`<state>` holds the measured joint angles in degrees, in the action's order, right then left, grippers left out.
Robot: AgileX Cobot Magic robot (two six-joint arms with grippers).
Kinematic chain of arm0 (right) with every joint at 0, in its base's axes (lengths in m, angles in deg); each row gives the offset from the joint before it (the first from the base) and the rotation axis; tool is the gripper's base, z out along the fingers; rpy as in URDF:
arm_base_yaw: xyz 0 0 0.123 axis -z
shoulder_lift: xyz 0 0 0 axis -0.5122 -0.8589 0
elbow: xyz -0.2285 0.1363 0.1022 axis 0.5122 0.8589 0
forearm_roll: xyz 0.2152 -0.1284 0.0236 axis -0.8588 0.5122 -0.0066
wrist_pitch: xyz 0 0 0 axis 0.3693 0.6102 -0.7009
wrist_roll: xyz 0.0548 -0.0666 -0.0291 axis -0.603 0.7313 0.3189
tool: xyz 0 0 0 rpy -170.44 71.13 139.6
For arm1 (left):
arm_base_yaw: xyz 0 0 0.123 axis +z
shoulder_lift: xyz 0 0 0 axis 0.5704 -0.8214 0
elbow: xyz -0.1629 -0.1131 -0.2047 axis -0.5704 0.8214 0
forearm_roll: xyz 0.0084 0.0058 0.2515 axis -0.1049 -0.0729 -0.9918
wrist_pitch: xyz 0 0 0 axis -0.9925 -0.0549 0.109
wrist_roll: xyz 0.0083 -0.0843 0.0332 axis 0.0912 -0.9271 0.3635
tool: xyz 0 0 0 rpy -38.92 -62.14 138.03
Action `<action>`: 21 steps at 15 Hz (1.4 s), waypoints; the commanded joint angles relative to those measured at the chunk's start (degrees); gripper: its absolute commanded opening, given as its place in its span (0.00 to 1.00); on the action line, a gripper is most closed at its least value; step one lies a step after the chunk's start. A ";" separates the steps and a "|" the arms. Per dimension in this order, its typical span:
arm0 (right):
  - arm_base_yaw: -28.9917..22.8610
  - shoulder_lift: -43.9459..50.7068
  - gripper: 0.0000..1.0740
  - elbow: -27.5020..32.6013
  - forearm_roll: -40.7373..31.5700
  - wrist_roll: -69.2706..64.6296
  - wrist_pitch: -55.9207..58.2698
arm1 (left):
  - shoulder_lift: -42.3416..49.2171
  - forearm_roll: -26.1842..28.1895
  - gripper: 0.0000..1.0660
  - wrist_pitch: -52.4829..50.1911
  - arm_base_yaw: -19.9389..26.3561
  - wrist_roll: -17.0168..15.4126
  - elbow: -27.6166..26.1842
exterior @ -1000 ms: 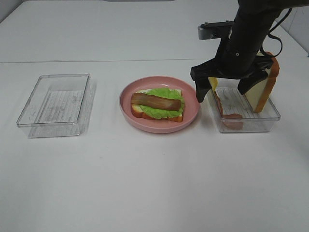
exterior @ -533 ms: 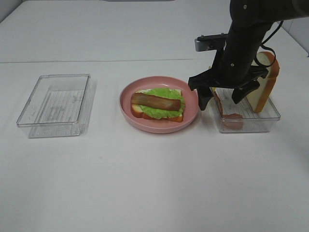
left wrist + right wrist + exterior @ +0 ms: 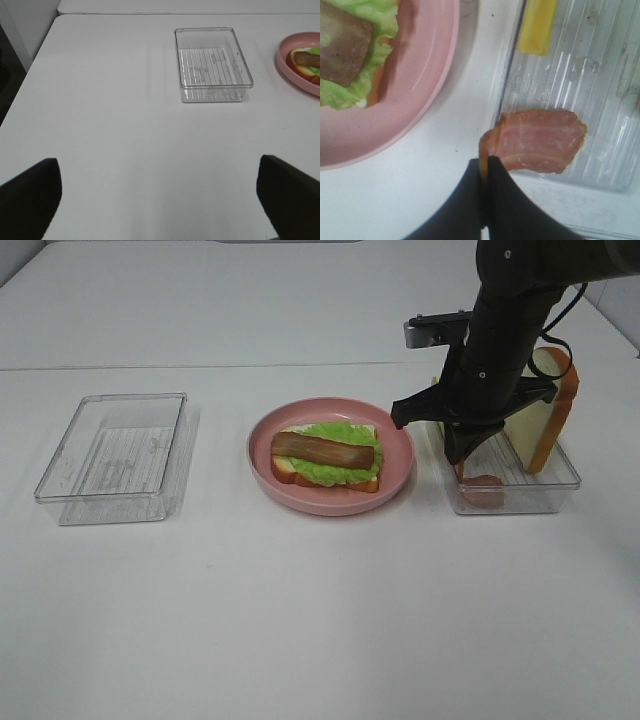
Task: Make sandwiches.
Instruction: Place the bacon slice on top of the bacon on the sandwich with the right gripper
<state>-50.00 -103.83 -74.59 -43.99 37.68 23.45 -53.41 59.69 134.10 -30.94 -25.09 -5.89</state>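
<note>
**Exterior high view.** The open sandwich (image 3: 325,458), bread and lettuce with bacon on top, lies on the pink plate (image 3: 330,506) at mid-bench (image 3: 320,620). At the plate's 3 o'clock, a clear tray (image 3: 520,498) holds a leaning bread slice (image 3: 545,425), and the right end effector (image 3: 462,452) points down into it. A second clear tray (image 3: 110,455) sits at 9 o'clock.

**Left wrist view.** The left end effector (image 3: 160,197) is released, fingers wide apart above the bench.

**Right wrist view.** The right end effector is clenched on the edge of a loose bacon slice (image 3: 540,142) at the tray wall nearest the plate. A cheese square (image 3: 537,27) lies beyond.
</note>
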 commanded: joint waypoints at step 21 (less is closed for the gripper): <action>-6.30 16.44 0.00 -4.76 -8.02 3.21 1.15 | 0.97 0.40 0.92 -0.17 0.11 -0.34 0.11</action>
<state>-55.85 -86.88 -79.06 -51.78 40.49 25.45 -53.41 59.69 134.10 -30.94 -25.09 -5.89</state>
